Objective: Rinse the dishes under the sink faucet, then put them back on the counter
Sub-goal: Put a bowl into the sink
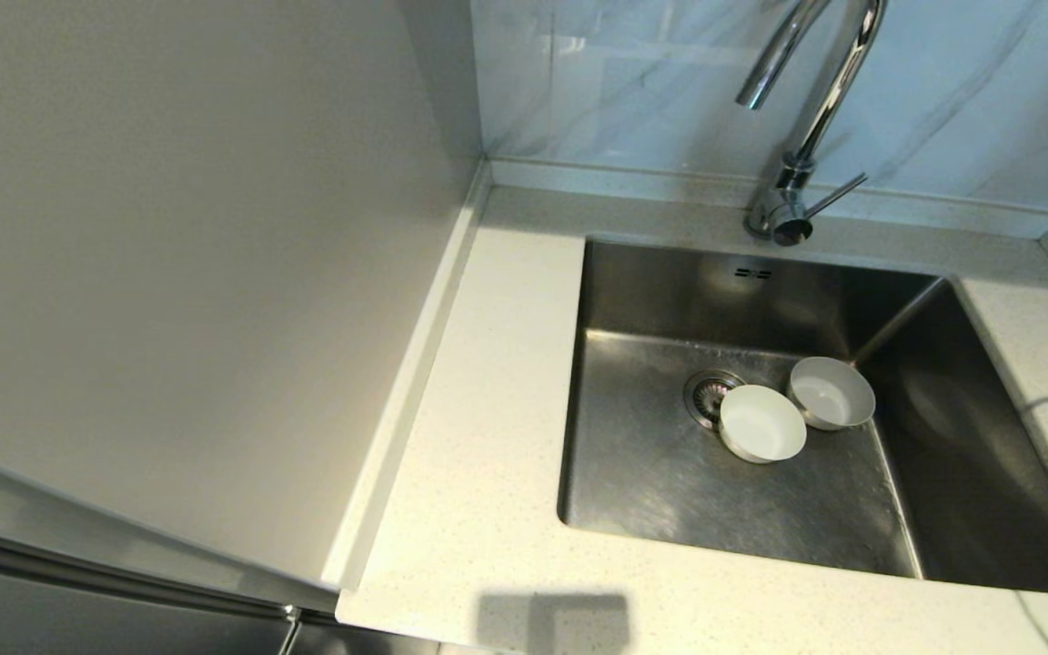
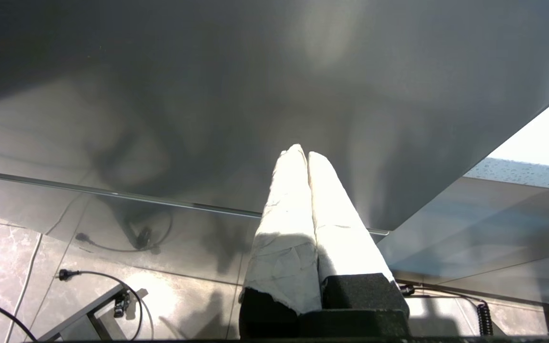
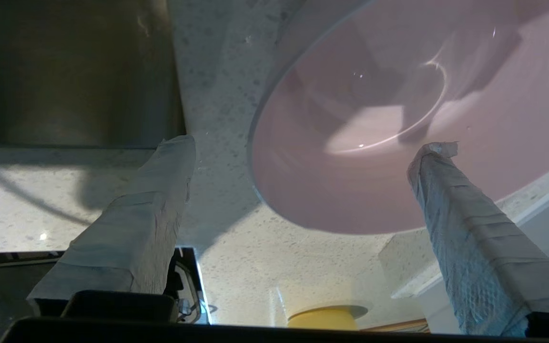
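Pink bowl (image 3: 398,143) only at right wrist

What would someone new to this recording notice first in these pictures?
Two small bowls, a white bowl and a light grey bowl, sit side by side on the sink floor by the drain, below the chrome faucet. The right wrist view is filled by a pale pink bowl on the speckled counter, with the right gripper open beside it. The left gripper is shut, down by a grey cabinet front.
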### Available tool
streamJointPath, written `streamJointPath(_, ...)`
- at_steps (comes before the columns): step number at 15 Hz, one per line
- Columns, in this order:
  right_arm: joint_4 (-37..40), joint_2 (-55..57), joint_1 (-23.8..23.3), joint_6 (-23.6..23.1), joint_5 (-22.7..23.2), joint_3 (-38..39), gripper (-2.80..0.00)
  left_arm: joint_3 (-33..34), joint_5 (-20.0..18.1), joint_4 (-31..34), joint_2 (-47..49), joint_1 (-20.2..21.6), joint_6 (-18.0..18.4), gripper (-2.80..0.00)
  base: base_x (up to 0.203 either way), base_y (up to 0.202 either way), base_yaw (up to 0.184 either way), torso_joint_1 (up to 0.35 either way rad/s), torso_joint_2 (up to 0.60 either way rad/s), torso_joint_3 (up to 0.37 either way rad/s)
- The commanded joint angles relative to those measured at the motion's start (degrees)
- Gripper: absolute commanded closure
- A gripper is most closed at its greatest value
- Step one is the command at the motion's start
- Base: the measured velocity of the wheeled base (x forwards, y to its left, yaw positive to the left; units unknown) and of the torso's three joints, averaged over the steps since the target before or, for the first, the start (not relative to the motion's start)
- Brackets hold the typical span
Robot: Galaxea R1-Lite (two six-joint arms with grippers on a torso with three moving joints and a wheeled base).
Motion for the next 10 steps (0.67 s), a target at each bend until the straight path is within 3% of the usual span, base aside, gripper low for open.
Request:
streamJointPath(1, -0.3, 1.3, 0.1, -0.3, 0.0, 0.1, 0.0, 0.0, 0.0, 0.0, -0.2, 0.0, 0.0, 0.0, 0.0, 0.0, 0.0, 0.0, 0.0, 0.0)
streamJointPath(10, -0.6, 1.8, 0.0, -0.6, -0.2, 0.2, 0.0, 0.0, 0.0, 0.0, -0.2, 0.0, 0.0, 0.0, 0.0, 0.0, 0.0, 0.0, 0.0, 0.0)
